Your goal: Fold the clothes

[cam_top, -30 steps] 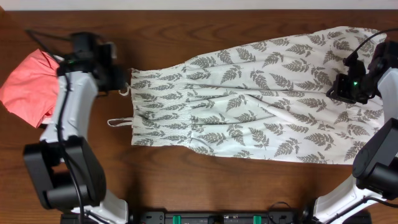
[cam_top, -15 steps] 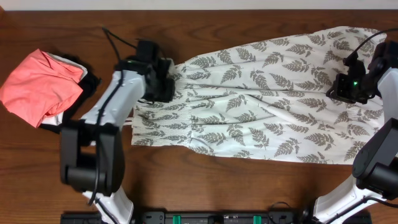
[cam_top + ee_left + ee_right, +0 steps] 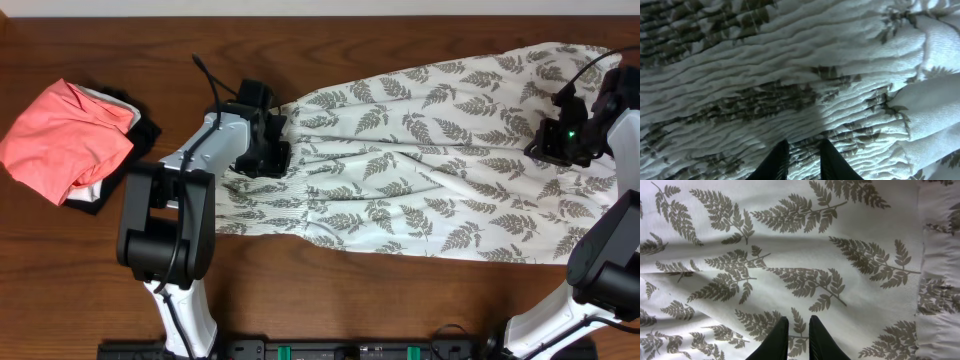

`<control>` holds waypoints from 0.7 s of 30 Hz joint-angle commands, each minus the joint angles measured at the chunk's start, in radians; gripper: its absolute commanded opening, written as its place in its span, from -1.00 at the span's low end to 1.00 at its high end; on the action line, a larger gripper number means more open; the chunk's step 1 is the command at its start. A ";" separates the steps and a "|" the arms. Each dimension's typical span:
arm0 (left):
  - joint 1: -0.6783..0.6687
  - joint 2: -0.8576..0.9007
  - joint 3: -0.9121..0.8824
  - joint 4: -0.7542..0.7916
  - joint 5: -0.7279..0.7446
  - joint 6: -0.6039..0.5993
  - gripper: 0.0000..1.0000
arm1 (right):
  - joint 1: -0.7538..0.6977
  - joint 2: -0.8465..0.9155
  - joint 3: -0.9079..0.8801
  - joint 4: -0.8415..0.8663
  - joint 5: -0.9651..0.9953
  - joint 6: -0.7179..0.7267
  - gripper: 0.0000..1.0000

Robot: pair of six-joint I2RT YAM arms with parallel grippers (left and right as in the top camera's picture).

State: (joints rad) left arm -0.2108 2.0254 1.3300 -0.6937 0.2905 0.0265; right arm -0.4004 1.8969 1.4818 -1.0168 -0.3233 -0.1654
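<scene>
The dress (image 3: 420,160), white with grey-green fern print, lies spread across the table, bodice to the left and hem to the right. My left gripper (image 3: 262,150) is down on the smocked bodice near its middle. In the left wrist view its fingers (image 3: 802,162) are nearly together with gathered fabric (image 3: 790,75) between them. My right gripper (image 3: 560,140) hangs over the skirt near the hem. In the right wrist view its fingers (image 3: 796,340) are close together just above flat fern-print cloth (image 3: 805,240). The straps are hidden.
A coral-pink folded garment (image 3: 62,135) lies on a black garment (image 3: 140,125) at the far left. The dark wooden table (image 3: 300,290) shows along the front. The dress hem reaches the table's right edge.
My left gripper has swung right from the strap beside the pink garment onto the bodice. The upper strap no longer shows. The right arm has not moved.
</scene>
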 commanded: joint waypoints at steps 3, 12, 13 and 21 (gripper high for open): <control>0.049 0.071 -0.012 0.000 -0.084 0.020 -0.53 | 0.002 -0.026 -0.003 -0.002 -0.018 -0.004 -0.72; 0.209 0.089 -0.012 0.070 -0.105 0.023 -0.52 | 0.002 -0.026 -0.003 -0.006 -0.018 -0.004 -0.71; 0.228 0.089 -0.012 0.076 -0.104 0.026 -0.52 | 0.002 -0.026 -0.003 -0.006 -0.018 -0.004 -0.70; 0.305 0.089 -0.011 0.074 -0.099 0.033 -0.53 | 0.002 -0.026 -0.003 -0.006 -0.018 -0.004 -0.65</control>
State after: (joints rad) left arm 0.0776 2.0422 1.3418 -0.6006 0.2779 0.0418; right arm -0.4004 1.8969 1.4818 -1.0214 -0.3256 -0.1654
